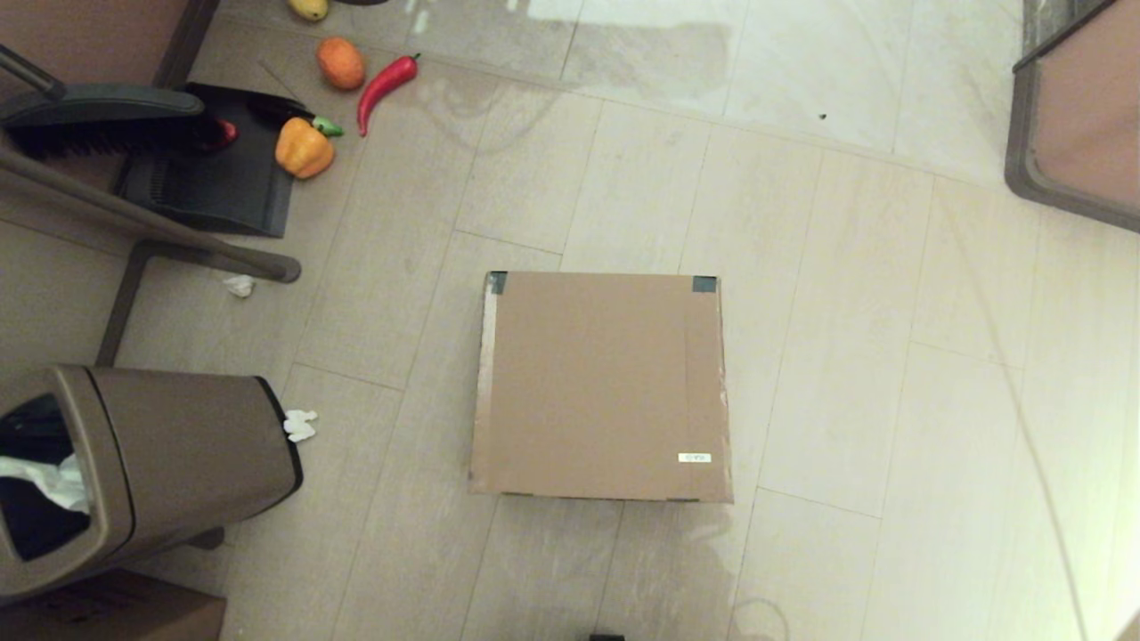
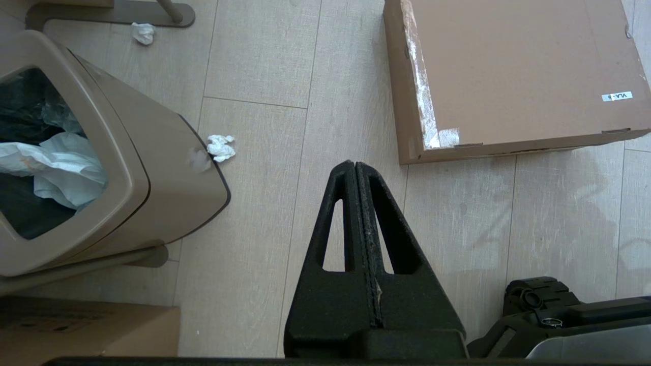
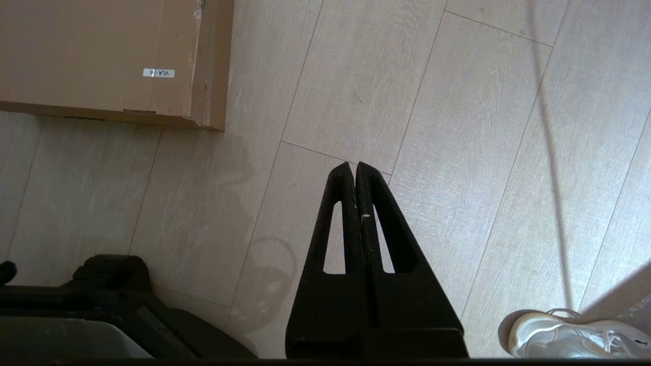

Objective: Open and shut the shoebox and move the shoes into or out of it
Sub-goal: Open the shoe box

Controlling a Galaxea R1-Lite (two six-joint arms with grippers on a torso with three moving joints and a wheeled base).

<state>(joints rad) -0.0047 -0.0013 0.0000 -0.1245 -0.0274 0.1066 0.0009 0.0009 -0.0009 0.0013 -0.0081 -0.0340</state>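
Note:
The shoebox (image 1: 601,385) lies flat on the floor in the middle of the head view, lid down, with two dark tape patches at its far corners and a small white label (image 1: 695,458) near its front right corner. It also shows in the left wrist view (image 2: 513,76) and the right wrist view (image 3: 101,56). The teal slide sandals are out of view. My left gripper (image 2: 354,163) hangs shut and empty over bare floor, short of the box's near left corner. My right gripper (image 3: 353,165) is shut and empty over floor off the box's near right corner. Neither gripper shows in the head view.
A tan trash bin (image 1: 151,463) with paper inside stands at the left, a darker cardboard box (image 1: 107,610) in front of it. Crumpled tissues (image 1: 300,425) lie by the bin. Toy vegetables (image 1: 305,148) and a black dustpan (image 1: 209,169) sit far left. A white sneaker (image 3: 574,338) is near the right arm.

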